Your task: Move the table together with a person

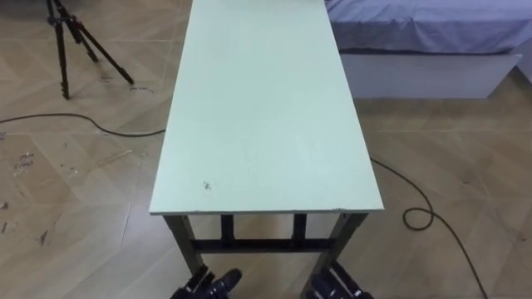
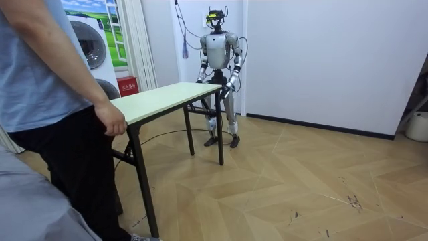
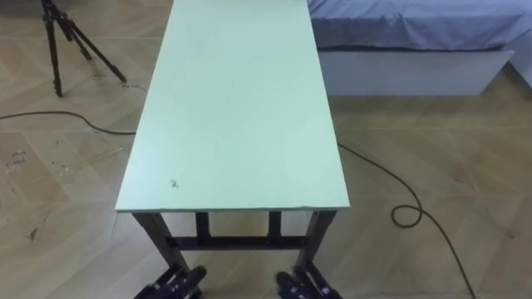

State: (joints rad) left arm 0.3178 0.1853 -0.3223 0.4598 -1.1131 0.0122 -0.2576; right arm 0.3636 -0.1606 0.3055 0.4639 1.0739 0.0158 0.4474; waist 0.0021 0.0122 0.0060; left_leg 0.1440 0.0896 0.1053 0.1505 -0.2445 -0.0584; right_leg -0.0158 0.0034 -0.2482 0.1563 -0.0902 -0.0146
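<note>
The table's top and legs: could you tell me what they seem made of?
The tabletop looks like laminated board, pale green and matte, with a thin flat edge. The legs look like dark painted metal, judging by their slim straight bars.
</note>
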